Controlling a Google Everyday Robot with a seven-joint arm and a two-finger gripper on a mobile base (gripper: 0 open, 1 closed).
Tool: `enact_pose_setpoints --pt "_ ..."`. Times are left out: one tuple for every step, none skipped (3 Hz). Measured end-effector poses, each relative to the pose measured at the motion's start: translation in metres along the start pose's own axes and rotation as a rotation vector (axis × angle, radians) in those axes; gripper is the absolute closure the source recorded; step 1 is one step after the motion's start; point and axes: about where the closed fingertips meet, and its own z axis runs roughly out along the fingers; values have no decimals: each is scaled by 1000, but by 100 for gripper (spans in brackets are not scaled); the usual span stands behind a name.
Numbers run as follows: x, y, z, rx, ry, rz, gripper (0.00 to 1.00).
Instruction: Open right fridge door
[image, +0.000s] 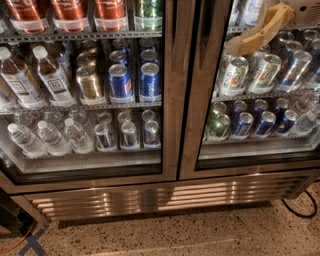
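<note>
The right fridge door (199, 105) is a glass pane in a brushed steel frame and fills the right half of the view. It sits flush against the left door (169, 100) at the centre seam, with green and blue cans on the shelves behind its glass. My beige gripper (252, 35) comes in from the top right corner. It hangs in front of the upper glass of the right door, slanting down to the left, right of the door's inner frame edge. Whether it touches the door cannot be made out.
Behind the left door are water bottles, gold and blue cans and red cans. A steel vent grille (150, 197) runs along the fridge base. A black cable (300, 207) lies on the speckled floor at the right. An orange cable (17, 240) and a dark object are at the lower left.
</note>
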Motion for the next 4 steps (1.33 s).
enact_pose_setpoints --pt "-1 2 -1 -1 -2 1 0" --pt "-1 3 1 -13 -23 15 0" --pt "-1 3 1 -13 -23 15 18" --pt "-1 3 1 -13 -23 15 43"
